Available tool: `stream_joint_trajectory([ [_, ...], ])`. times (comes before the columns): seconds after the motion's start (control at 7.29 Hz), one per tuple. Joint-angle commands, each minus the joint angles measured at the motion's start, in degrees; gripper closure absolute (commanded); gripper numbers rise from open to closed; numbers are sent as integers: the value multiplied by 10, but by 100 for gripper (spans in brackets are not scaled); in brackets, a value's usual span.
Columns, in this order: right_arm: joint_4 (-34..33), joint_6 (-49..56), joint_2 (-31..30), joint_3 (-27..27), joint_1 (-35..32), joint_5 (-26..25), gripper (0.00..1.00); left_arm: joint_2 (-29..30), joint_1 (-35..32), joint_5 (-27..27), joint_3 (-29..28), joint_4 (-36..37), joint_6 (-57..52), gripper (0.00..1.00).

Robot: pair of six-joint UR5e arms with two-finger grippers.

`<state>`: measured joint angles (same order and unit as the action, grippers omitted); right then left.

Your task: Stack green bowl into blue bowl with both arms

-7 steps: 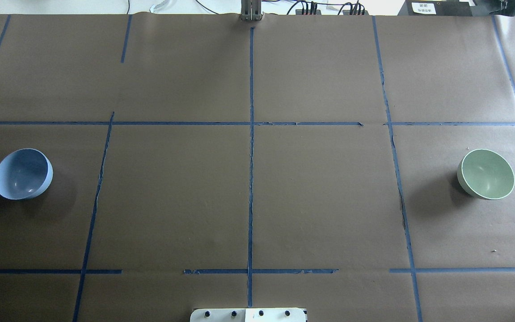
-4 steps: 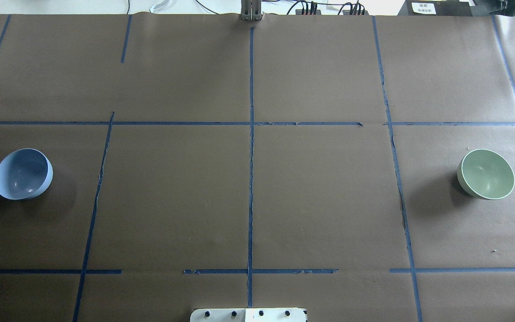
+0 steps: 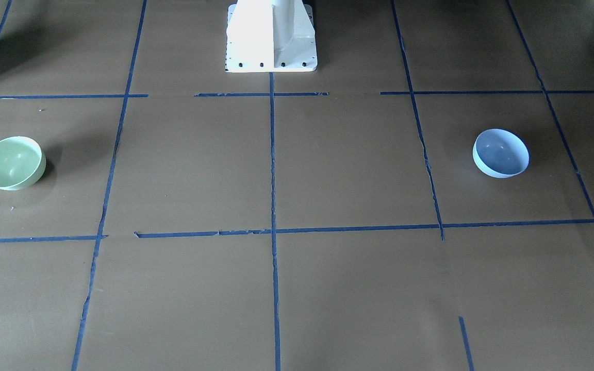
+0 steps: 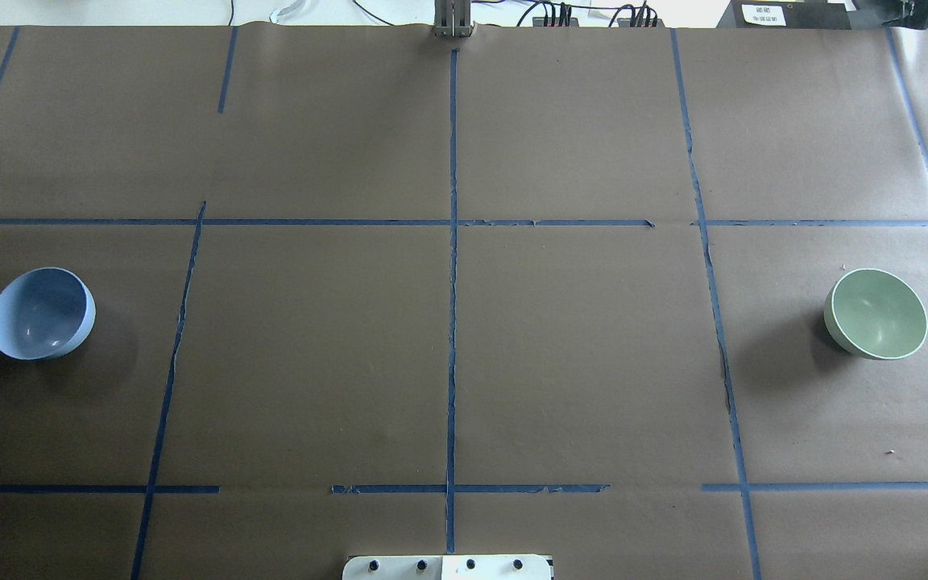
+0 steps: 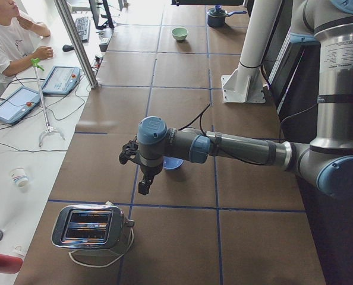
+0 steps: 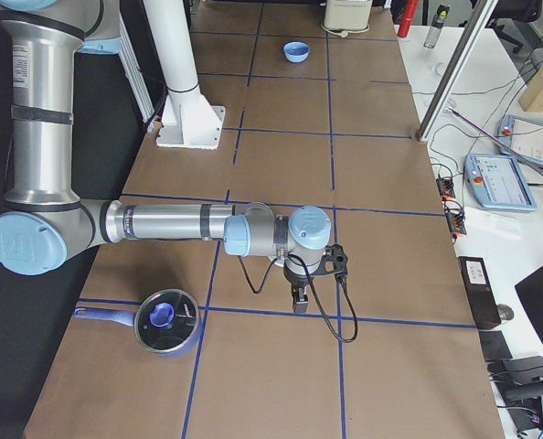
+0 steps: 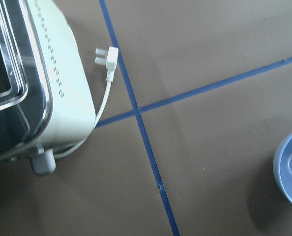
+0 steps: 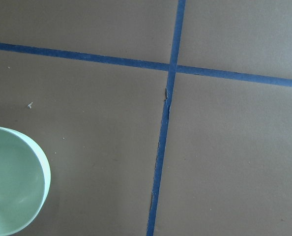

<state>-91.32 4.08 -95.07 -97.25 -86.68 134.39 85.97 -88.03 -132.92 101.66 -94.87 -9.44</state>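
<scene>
Well apart, the two bowls rest upright on the brown-papered table (image 4: 577,362), not yet stacked.
On the overhead view's left, the blue bowl (image 4: 43,313) sits near the table's left end, the white pedestal base (image 4: 446,567) stands at the middle of the near edge, and the green bowl (image 4: 876,313) sits near the right end. The left gripper (image 5: 143,185) hangs fingers down over the table near the blue bowl, with a chrome toaster (image 5: 92,227) beyond it. The right gripper (image 6: 300,300) hangs likewise near a lidded blue saucepan (image 6: 166,322). Each shows only from the side, so I cannot tell whether it is clenched or released.
</scene>
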Motion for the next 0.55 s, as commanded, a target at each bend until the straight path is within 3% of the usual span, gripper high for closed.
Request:
stream_joint_trajectory([
  [0.0,0,0,0,1,8,0,0,-17,51,-1,-11,-51,89,0],
  [0.41,0,0,0,2,8,0,0,-48,210,7,-34,-297,465,0],
])
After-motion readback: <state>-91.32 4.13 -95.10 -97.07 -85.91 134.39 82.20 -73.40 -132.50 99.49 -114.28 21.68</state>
